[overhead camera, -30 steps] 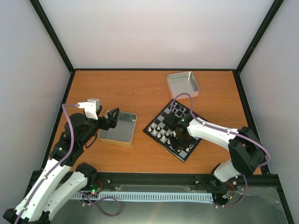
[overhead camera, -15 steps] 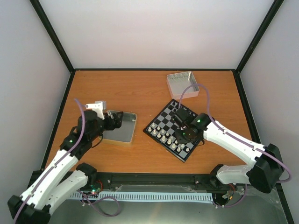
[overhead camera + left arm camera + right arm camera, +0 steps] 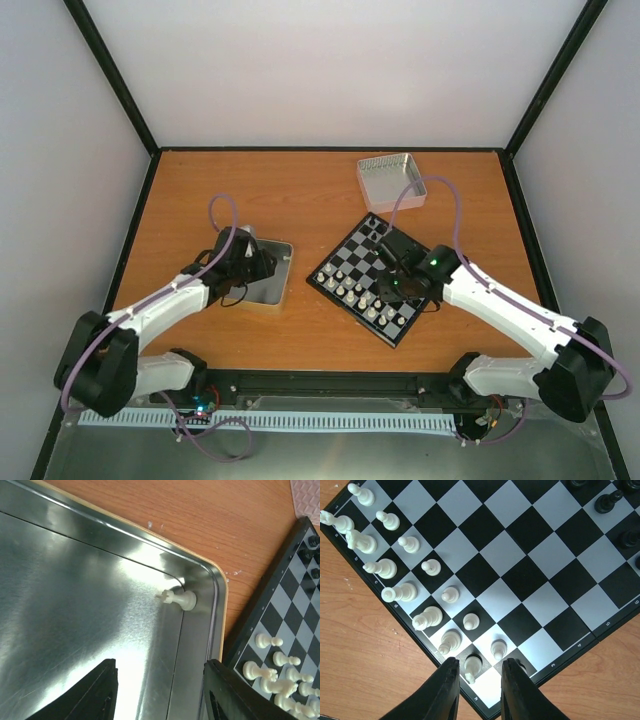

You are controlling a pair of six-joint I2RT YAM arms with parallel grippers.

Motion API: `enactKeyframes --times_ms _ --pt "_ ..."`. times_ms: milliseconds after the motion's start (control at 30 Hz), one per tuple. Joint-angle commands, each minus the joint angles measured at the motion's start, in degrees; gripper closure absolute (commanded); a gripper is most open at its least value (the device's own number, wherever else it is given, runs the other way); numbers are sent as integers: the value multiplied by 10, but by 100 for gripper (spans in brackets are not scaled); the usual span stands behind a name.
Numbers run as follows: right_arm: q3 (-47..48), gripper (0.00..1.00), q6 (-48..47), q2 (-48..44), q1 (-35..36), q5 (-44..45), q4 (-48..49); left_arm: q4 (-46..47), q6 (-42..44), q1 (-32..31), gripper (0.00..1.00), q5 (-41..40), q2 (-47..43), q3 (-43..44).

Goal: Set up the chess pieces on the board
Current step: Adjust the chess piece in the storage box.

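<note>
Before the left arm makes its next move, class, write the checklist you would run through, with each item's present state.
1. Next piece found: ok. A white piece lies on its side in a corner of the tray.
2. left gripper ready: ok. It is open and empty, over the tray floor.
3. Finger room around that piece: not ok. It lies right against the tray wall.
4. right gripper clear of the board: not ok. It is open over the board's corner, with a white chessman standing between its fingers.
5. Free square for the piece: cannot tell.
</note>
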Motion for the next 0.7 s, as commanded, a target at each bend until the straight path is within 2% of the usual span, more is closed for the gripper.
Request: enactKeyframes --times_ms 0,233,467,667 --pt "-13 75 19 -27 -4 14 13 96 -46 10 52 41 42 20" --pt "-20 75 28 -37 -5 19 25 178 -163 10 52 45 96 16" --pt "-25 75 34 -53 -6 33 22 162 -248 10 54 1 121 19" --pt "-36 76 38 -72 -6 43 26 180 -261 10 57 26 165 32"
